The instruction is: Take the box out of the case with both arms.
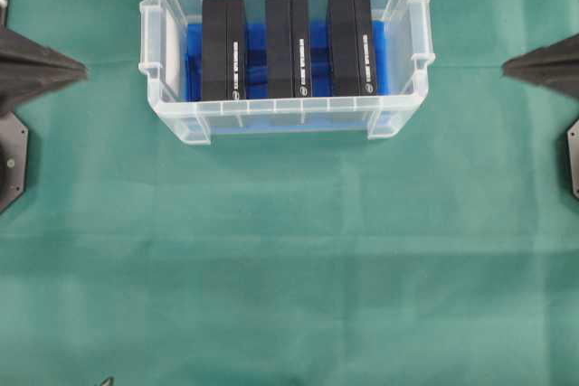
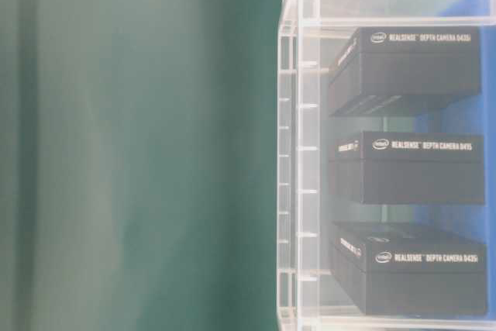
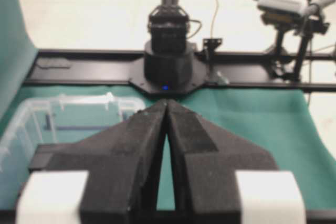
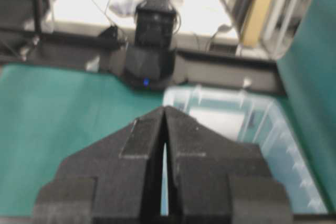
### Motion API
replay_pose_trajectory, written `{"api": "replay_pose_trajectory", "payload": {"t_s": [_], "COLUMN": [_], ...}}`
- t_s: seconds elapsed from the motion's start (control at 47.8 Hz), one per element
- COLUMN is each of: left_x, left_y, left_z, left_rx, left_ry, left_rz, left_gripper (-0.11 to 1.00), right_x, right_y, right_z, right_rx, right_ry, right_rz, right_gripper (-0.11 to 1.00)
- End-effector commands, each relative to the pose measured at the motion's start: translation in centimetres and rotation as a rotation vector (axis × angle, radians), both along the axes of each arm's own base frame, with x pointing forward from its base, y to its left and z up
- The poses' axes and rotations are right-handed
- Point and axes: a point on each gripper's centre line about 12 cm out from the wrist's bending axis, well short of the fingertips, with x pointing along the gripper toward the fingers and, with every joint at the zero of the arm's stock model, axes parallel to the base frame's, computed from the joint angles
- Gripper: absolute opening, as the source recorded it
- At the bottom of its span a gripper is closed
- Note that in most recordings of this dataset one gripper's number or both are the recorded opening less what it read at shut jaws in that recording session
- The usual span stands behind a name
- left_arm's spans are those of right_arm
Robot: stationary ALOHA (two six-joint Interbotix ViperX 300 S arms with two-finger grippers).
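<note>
Between the two closed, empty hands, left hand (image 1: 83,68) and right hand (image 1: 507,66), the clear case (image 1: 282,120) holds three black RealSense boxes (image 1: 288,46) side by side, long axes running near-to-far, outer boxes nearest each hand.

The case (image 1: 282,124), a clear rectangular plastic bin with rim handles at its short ends, sits on the green table near the far edge, about midway between the left and right edges. Blue cloth (image 1: 317,42) lines its bottom. Three black boxes stand on edge inside, side by side and apart: left (image 1: 223,49), middle (image 1: 288,46), right (image 1: 349,43), each bearing white lettering.
</note>
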Motion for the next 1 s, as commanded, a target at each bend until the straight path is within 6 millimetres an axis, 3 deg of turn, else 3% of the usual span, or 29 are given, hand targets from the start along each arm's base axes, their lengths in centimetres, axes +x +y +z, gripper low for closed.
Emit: {"api": "replay_pose_trajectory", "payload": {"t_s": [0.0, 0.188, 0.398, 0.628, 0.984], "left_x": [-0.2, -0.6, -0.3, 0.5, 0.3], "left_y": [0.0, 0.1, 0.1, 0.1, 0.0], "left_z": [3.6, 7.5, 8.2, 6.8, 2.9], "left_rx": [0.004, 0.003, -0.014, -0.075, -0.169], "left_ry": [0.017, 0.02, 0.027, 0.167, 0.705], "left_rz": [0.003, 0.005, 0.005, 0.011, 0.063], "left_gripper": [0.0, 0.0, 0.0, 0.0, 0.0], "right_x": [-0.1, 0.0, 0.4, 0.0, -2.5], "right_y": [0.0, 0.0, 0.0, 0.0, 0.0], "right_z": [3.1, 7.3, 7.6, 6.2, 0.4], "right_rx": [0.003, 0.006, 0.006, 0.075, 0.193], "right_ry": [-0.017, 0.006, 0.066, 0.207, 0.851], "right_rz": [0.0, 0.001, 0.0, -0.008, -0.091], "right_gripper": [0.0, 0.0, 0.0, 0.0, 0.0]}}
